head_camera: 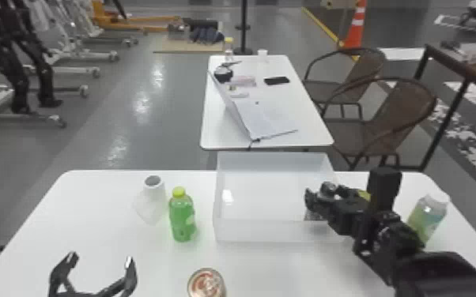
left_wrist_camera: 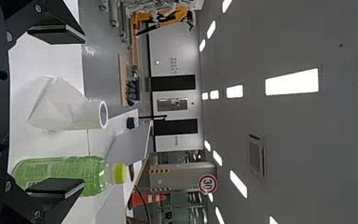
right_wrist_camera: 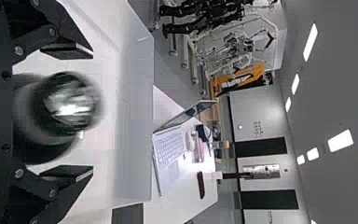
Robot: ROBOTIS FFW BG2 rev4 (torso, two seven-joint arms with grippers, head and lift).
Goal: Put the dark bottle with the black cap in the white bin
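Observation:
Over the right part of the white bin point(head_camera: 257, 231), my right gripper point(head_camera: 315, 194) is in the head view. A dark patch shows just below it, inside the bin. In the right wrist view, the dark bottle point(right_wrist_camera: 70, 105) is blurred between the spread fingers of my right gripper point(right_wrist_camera: 92, 112), with gaps on both sides; its cap cannot be made out. My left gripper point(head_camera: 101, 258) stands open and empty above the near left of the table; its fingers are also apart in the left wrist view, as my left gripper point(left_wrist_camera: 84, 112) shows.
Left of the bin stand a green bottle point(head_camera: 182, 219) and a roll of white paper. A can point(head_camera: 206, 283) sits at the near middle. Another greenish bottle point(head_camera: 427, 217) is right of the right arm. Beyond the bin, a second table holds a laptop point(head_camera: 265, 116).

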